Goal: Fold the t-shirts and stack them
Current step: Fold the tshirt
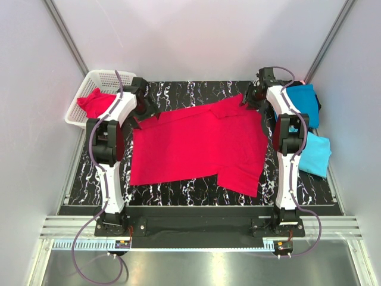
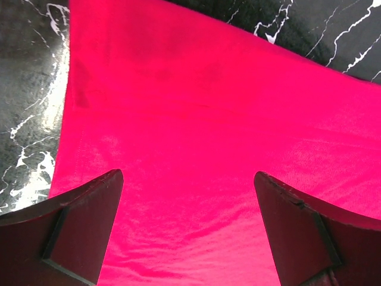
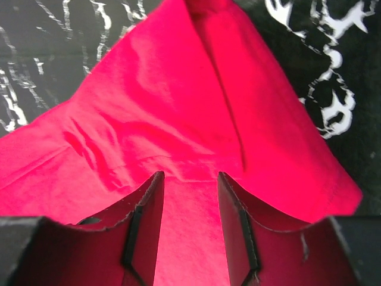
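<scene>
Edge of red t-shirt under spread left fingers; right fingers half-closed astride sleeve, grip unclear.

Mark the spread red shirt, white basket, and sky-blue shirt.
spread red shirt [image 1: 196, 146]: top view, mid-body.
white basket [image 1: 101, 74]: top view, far rim.
sky-blue shirt [image 1: 317, 155]: top view, centre of cloth.

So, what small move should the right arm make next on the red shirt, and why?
Probably close the right pincer. Its jaws straddle the red t-shirt with a gap between them, so the cloth looks not yet pinched. The left pincer hangs wide open over the same shirt.
</scene>
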Available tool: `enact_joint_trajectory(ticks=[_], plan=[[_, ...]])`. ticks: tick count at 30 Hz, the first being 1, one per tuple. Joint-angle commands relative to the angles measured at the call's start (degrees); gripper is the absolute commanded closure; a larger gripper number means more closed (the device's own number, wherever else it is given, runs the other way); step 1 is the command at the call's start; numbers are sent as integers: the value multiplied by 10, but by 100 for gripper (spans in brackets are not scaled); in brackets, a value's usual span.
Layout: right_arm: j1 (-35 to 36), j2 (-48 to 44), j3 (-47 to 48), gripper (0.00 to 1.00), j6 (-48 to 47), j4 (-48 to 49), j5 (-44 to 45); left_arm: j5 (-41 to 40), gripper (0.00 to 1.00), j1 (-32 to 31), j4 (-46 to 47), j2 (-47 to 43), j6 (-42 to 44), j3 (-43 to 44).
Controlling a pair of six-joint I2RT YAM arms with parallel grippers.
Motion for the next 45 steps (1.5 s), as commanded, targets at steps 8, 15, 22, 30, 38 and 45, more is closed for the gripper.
enact_joint_trajectory(ticks=[8,15,22,30,38,45], plan=[[1,6,5,52,-3,-25,52,14,1,2,20,-29,5,-21],[0,23,6,53,2,-42,55,0,1,2,22,-31,-2,-33],[0,29,7,54,-2,-42,48,-8,1,2,23,-31,-5,-36],[1,48,34,57,-7,-38,30,-10,1,2,24,-31,-1,-36],[0,52,54,60,-5,-40,28,-8,1,3,24,-30,2,-33],[1,31,52,62,-11,-41,43,-7,1,4,24,-27,3,-33]])
